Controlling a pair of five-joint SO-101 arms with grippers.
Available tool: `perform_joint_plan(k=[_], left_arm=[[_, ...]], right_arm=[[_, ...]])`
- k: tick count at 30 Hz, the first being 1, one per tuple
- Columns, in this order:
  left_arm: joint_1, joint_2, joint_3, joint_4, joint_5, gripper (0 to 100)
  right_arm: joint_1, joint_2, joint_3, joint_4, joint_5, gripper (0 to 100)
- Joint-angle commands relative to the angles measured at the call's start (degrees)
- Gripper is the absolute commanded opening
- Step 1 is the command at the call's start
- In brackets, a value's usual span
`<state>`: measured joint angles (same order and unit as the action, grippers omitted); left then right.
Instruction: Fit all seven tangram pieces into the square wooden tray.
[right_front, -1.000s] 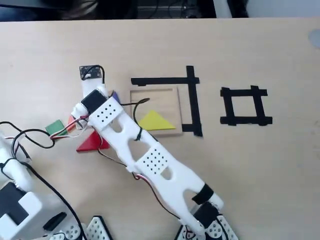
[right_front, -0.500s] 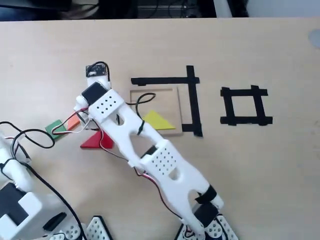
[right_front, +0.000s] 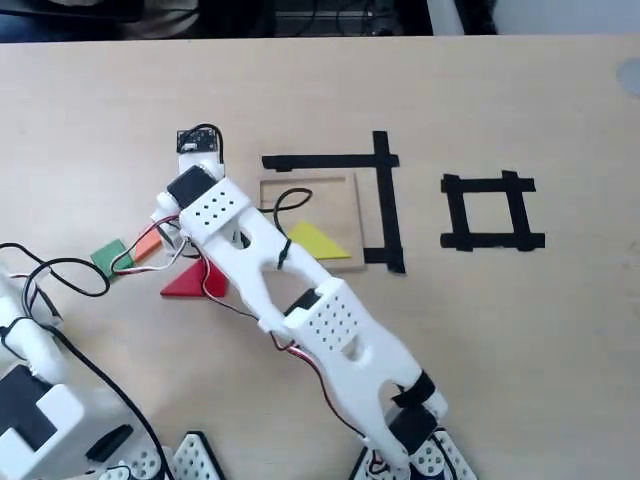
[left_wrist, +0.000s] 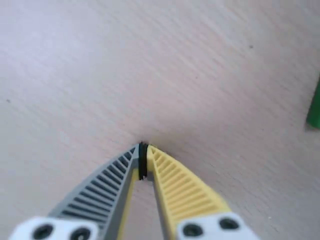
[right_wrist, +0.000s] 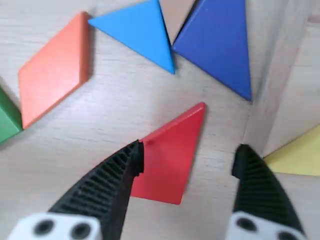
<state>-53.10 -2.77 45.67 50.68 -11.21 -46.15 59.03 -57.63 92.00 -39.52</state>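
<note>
Your right gripper (right_wrist: 190, 150) hangs, jaws apart, over the red triangle (right_wrist: 167, 160), just beside the tray (right_front: 335, 200) holding a yellow triangle (right_front: 318, 242); your left gripper (left_wrist: 143, 161) sits closed above the table (left_wrist: 150, 60).

Pale matt wood-grain table (left_wrist: 200, 60); smooth matt red triangle (right_wrist: 169, 160); wooden tray (right_front: 325, 200).

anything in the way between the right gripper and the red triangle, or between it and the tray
Nothing visible. The right gripper hangs open over the red triangle, and only bare table lies between that piece and the tray rim. A yellow triangle lies inside the tray.
</note>
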Motion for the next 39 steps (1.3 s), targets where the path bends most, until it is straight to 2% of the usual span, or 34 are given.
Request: perform_joint_plan(k=[1,11,22,27,31,39], left_arm=[[-0.22,0.0,0.31,0.18,0.35,3],[-0.22,0.0,0.31,0.35,0.35,3],[-0.48,0.0,0.22,0.35,0.35,3],[-0.66,0.0,0.22,0.35,0.35,3],[-0.75,0.0,0.22,0.35,0.35,3],[-0.84,0.0,0.22,0.44,0.35,3]], right_arm=[[1.14,-0.13,-0.31,-0.53,-0.88,33.3],[4.31,0.04,-0.31,-7.38,1.32,33.2],[-0.7,0.22,-0.75,-10.55,3.69,33.2],[-0.62,3.12,-1.19,-9.93,-0.53,33.2],[-1.93,4.09,-3.03,-5.19,-2.55,33.1],[-2.81,6.2,-8.48,-0.62,-2.46,19.6]])
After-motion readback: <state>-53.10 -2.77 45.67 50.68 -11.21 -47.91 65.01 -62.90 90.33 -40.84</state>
